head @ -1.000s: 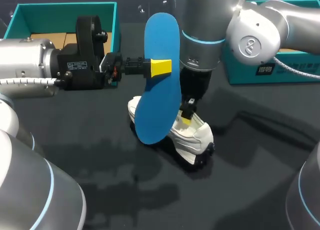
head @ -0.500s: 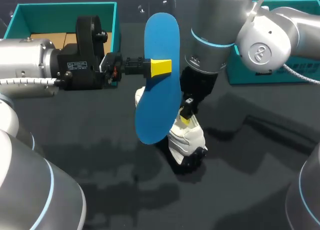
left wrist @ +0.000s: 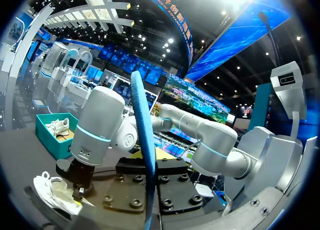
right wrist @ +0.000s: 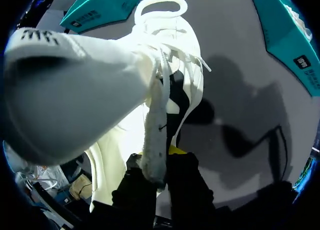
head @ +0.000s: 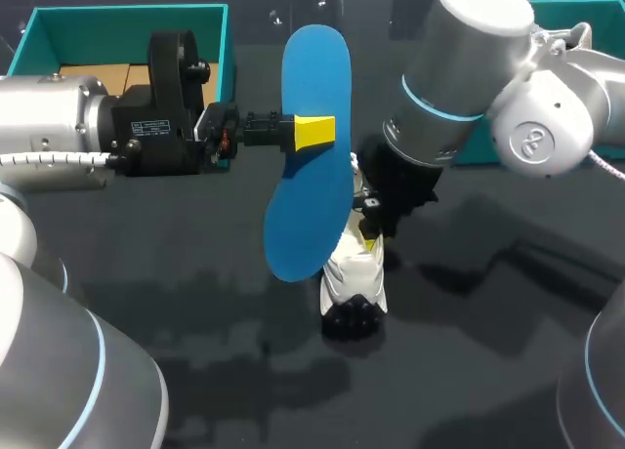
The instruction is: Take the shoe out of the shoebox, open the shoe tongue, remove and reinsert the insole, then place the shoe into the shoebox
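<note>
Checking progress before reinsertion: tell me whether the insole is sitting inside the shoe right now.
No, the blue insole is held upright in the air by the left end effector, outside the white shoe.

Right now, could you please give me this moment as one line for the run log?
left gripper: shut on insole, upright | right gripper: shut on shoe | insole: out of shoe, not yet reinserted

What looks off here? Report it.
The shoe is askew: it looks tipped up rather than flat on its sole, pinched at its upper edge by the right gripper. The insole is out of it, held on edge in the air by the left gripper. Nothing looks spilled or damaged.
</note>
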